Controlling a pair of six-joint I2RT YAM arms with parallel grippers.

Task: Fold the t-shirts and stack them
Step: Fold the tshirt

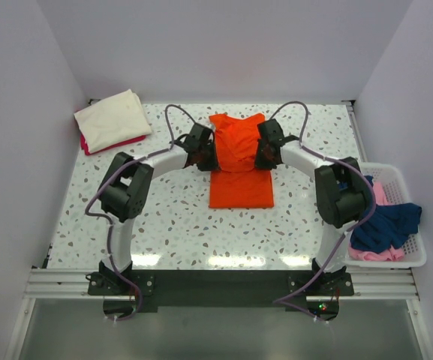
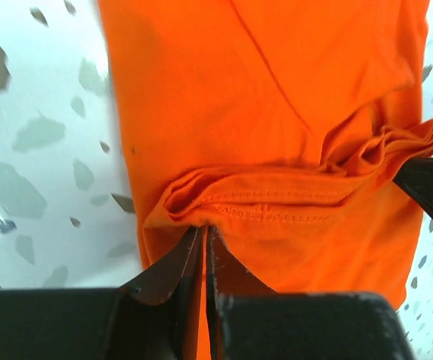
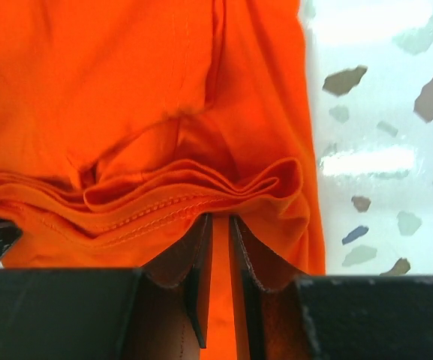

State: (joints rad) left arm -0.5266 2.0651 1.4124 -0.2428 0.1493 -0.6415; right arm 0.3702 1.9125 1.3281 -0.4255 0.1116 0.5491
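The bright orange t-shirt (image 1: 239,176) lies in the middle of the table, its far half bunched up between the two grippers. My left gripper (image 1: 210,156) is shut on the shirt's left edge, and the left wrist view shows its jaws (image 2: 205,229) pinching a stitched hem fold of the orange cloth (image 2: 276,97). My right gripper (image 1: 260,156) is shut on the right edge. In the right wrist view several cloth layers (image 3: 111,90) are gathered at its fingertips (image 3: 220,217). A folded cream t-shirt (image 1: 115,118) rests on a magenta one (image 1: 103,144) at the far left corner.
A white lattice basket (image 1: 392,169) stands at the right table edge, holding a navy blue t-shirt (image 1: 385,225) and a pale pink one (image 1: 377,193). White walls close in the table on the left, back and right. Both arms arch inward over the table's middle.
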